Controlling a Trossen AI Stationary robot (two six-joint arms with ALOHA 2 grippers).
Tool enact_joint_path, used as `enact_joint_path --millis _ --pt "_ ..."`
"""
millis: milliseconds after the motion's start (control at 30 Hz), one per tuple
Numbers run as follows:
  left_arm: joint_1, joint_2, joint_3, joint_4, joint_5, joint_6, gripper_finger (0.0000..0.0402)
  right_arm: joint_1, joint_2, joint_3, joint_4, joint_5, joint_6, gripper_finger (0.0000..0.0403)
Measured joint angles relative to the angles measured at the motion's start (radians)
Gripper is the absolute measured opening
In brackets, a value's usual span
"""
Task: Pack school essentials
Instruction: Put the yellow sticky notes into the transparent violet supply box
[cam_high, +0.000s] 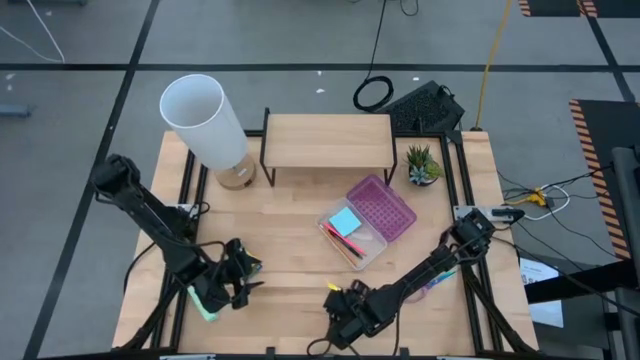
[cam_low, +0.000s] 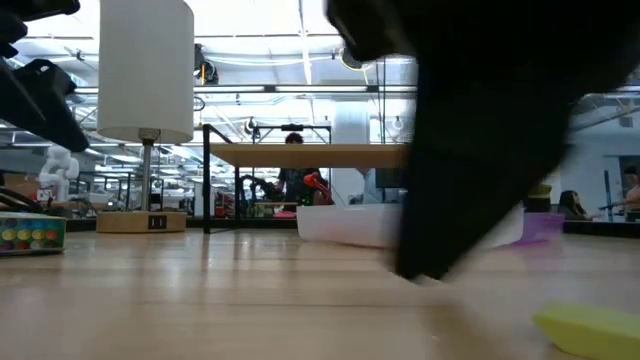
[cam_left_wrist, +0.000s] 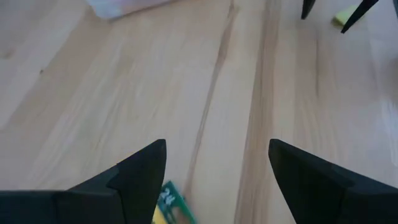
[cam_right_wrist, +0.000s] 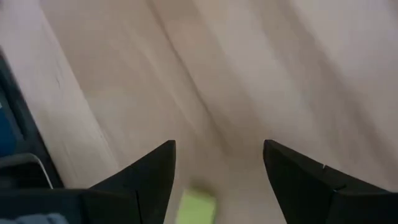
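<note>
With fingers spread and empty, the right gripper (cam_right_wrist: 217, 180) hangs over the tiny yellow block (cam_right_wrist: 197, 207), well short of the pencil case (cam_high: 366, 222); a misjudged descent could knock it away.

We see a table (cam_high: 300, 265) of pale, smooth, matt wood planks with visible grain, a clear glossy plastic tray (cam_high: 352, 236) beside a purple plastic lid (cam_high: 382, 206), a matt white lamp shade (cam_high: 203, 120), and matt black fingers (cam_left_wrist: 140, 177) on the left end effector (cam_left_wrist: 217, 177).
</note>
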Motion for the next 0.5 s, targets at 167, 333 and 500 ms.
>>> enact_joint_path --millis 167,333,500 --pt "0.019 0.054 0.000 0.085 -0.099 0.049 0.0285 0.033 0.000 0.003 -0.106 -0.061 0.177 0.0235" --pt "0.047 0.124 0.000 0.180 -0.137 0.085 0.0285 0.056 -0.001 0.003 -0.108 -0.090 0.238 0.0235" --pt "0.062 0.171 0.000 0.231 -0.098 0.098 0.0285 0.059 -0.004 0.002 -0.099 -0.113 0.239 0.0235"
